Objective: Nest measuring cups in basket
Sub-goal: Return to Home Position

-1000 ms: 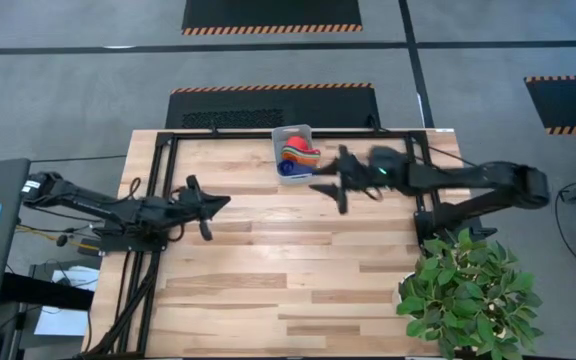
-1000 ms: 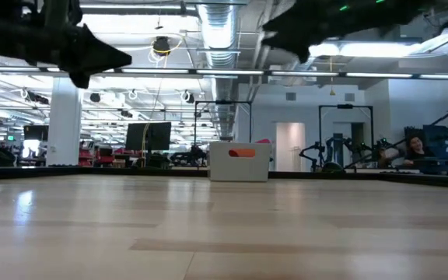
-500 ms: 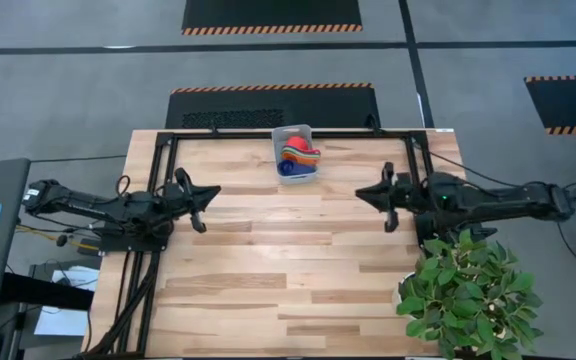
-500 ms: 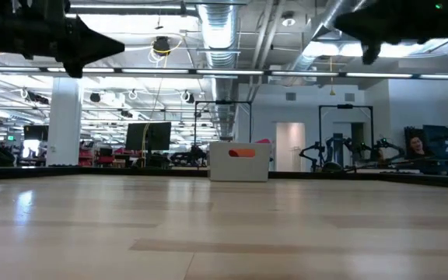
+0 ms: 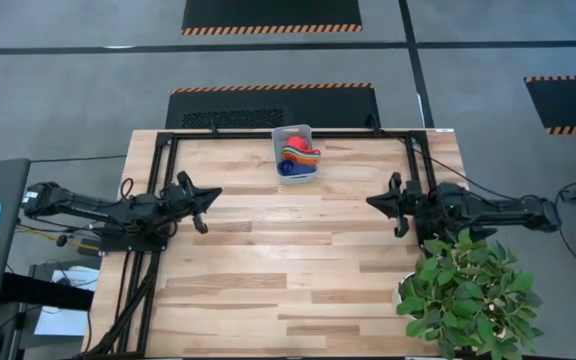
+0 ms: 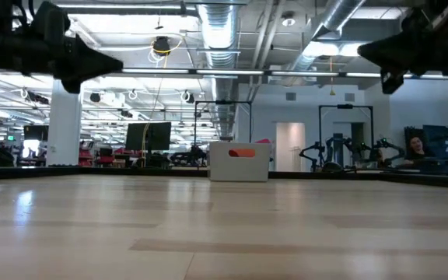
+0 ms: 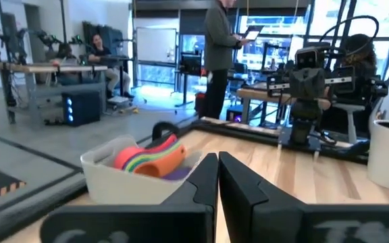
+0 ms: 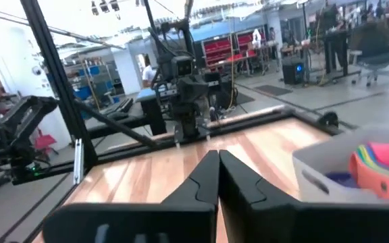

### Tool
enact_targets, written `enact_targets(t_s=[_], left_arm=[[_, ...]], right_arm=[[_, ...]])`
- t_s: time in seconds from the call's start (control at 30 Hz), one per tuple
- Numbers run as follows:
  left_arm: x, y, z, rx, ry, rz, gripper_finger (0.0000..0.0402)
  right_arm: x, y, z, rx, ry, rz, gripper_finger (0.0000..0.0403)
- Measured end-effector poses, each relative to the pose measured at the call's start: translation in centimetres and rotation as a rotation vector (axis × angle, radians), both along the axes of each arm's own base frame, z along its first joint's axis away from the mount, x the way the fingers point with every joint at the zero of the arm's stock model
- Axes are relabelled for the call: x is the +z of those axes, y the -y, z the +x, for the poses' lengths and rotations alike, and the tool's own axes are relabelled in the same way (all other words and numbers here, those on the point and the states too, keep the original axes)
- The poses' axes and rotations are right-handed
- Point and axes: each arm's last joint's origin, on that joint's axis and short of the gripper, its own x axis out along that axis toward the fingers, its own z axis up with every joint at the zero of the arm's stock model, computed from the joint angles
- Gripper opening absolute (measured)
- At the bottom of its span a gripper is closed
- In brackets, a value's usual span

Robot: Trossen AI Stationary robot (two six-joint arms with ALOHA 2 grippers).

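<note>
The pale translucent basket (image 5: 295,152) stands at the table's far edge near the middle, with the coloured measuring cups (image 5: 297,155) nested inside it. It also shows in the low view (image 6: 239,161), the left wrist view (image 7: 134,177) and the right wrist view (image 8: 356,175). My left gripper (image 5: 211,194) is shut and empty above the table's left side. My right gripper (image 5: 372,203) is shut and empty above the table's right side. Both are well apart from the basket.
A black metal frame (image 5: 218,135) runs along the table's far edge and down both sides. A potted green plant (image 5: 468,295) stands at the table's near right corner, close under my right arm. Bare wooden tabletop (image 5: 288,260) lies between the arms.
My right gripper has drawn back from beside the basket toward the table's right edge and a little toward its near edge. My left gripper has drawn back slightly toward the table's left edge. The basket and cups have stayed in place.
</note>
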Motion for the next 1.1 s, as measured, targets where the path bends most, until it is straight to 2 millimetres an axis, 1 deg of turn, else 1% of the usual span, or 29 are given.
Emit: enact_targets(t_s=[0.03,0.13,0.23,0.37,0.43,0.57,0.67,0.83,0.93,1.0,1.1], left_arm=[[-0.5,-0.1,-0.1,0.001,0.0,-0.009,0.0002],[-0.8,-0.2,0.0,0.011,-0.021,-0.031,0.0002],[-0.8,-0.2,0.0,0.007,-0.018,-0.024,0.0002],[-0.7,-0.1,0.0,-0.004,-0.022,-0.009,0.0002],[-1.1,-0.1,0.0,-0.004,-0.054,-0.007,0.0002],[-1.8,-0.2,0.0,0.009,-0.118,-0.041,0.0002],[-2.2,-0.2,-0.1,0.032,-0.149,-0.055,0.0002],[-2.6,-0.4,-0.2,0.082,-0.208,-0.013,0.0002],[-3.4,-0.4,-0.3,0.106,-0.289,0.004,0.0002],[-4.0,-0.5,-0.5,0.12,-0.345,-0.018,0.0002],[-4.2,-0.5,-0.6,0.123,-0.33,-0.073,0.0002]], right_arm=[[-0.4,0.0,0.0,0.001,-0.005,0.009,0.0029],[-1.4,0.0,-0.1,0.003,-0.007,0.019,0.0029],[-2.3,0.0,-0.2,0.012,-0.024,0.02,0.0021],[-2.3,-0.3,-0.5,0.082,-0.029,0.0,0.0014],[-2.4,-0.3,-0.6,0.098,-0.037,-0.013,0.0016],[-2.8,-0.2,-0.8,0.071,-0.069,-0.018,0.0024],[-3.2,-0.1,-0.8,0.036,-0.108,-0.044,0.0023],[-3.0,-0.1,-0.8,0.029,-0.096,-0.106,0.0014],[-3.1,-0.1,-0.8,0.032,-0.106,-0.145,0.0015],[-3.4,-0.1,-0.8,0.027,-0.142,-0.172,0.0021],[-3.5,0.0,-0.7,0.014,-0.154,-0.172,0.0032]])
